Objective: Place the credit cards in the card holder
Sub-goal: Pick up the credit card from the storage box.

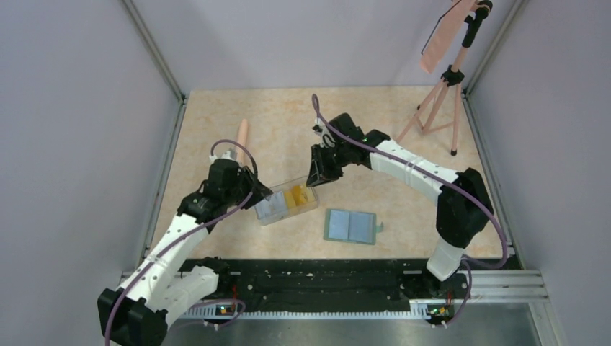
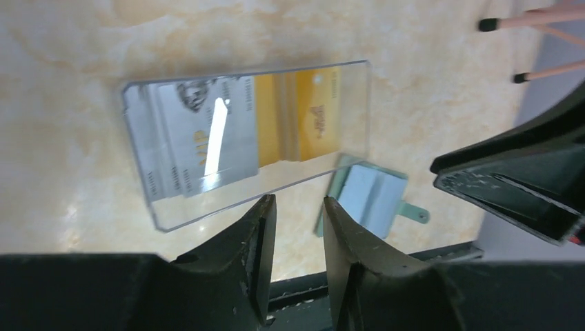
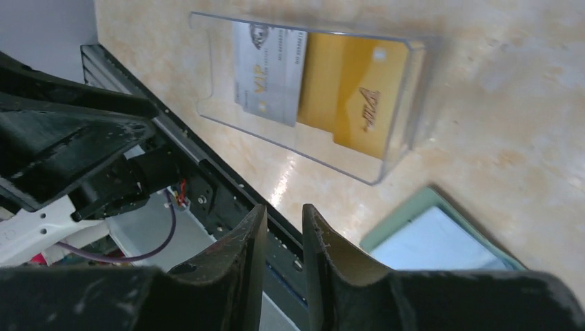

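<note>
Cards (image 1: pixel 297 196) lie flat in the clear box (image 1: pixel 287 202) on the table (image 1: pixel 403 187), none yet in the wallet (image 1: pixel 350 225), which lies open just beside the box, toward the arm bases and to the right. The box's long axis runs near-left to far-right with a claw at each end: left claw (image 1: pixel 258 196) by the pale card (image 2: pixel 200 138), right claw (image 1: pixel 315 180) by the yellow card (image 3: pixel 352 96). Both claws stand slightly apart, holding nothing. Judgement: the right claw is nearer the wallet, so the yellow card suits it.

The card holder (image 3: pixel 441 241) runs off the right wrist view's bottom edge.
</note>
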Robot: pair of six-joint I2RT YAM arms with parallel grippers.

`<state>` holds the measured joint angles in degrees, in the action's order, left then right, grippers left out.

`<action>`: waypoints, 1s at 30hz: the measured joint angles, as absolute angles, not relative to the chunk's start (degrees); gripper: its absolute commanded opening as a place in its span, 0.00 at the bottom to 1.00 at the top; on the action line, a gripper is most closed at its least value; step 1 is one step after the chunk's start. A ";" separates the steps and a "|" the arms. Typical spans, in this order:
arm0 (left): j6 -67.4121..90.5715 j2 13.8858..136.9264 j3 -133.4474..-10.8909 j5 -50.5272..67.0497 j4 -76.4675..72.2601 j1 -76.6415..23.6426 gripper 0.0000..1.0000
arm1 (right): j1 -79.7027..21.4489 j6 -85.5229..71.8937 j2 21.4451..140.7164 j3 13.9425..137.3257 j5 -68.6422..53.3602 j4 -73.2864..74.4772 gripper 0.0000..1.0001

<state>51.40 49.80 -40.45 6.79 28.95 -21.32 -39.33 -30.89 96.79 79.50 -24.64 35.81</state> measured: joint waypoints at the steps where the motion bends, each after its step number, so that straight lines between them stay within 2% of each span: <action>1: 50.76 50.48 -41.30 5.96 31.16 -21.26 0.37 | -40.49 -31.20 98.39 80.97 -25.12 35.31 0.31; 10: 43.16 62.87 -48.73 3.68 45.10 -21.12 0.33 | -46.50 -33.34 108.40 84.68 -27.90 33.01 0.41; 30: 38.76 80.75 -52.36 4.25 44.18 -23.24 0.26 | -47.09 -34.72 121.36 90.87 -28.01 30.96 0.44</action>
<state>38.76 80.75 -52.36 4.25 44.18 -23.24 -47.09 -34.72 121.36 90.87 -28.01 30.96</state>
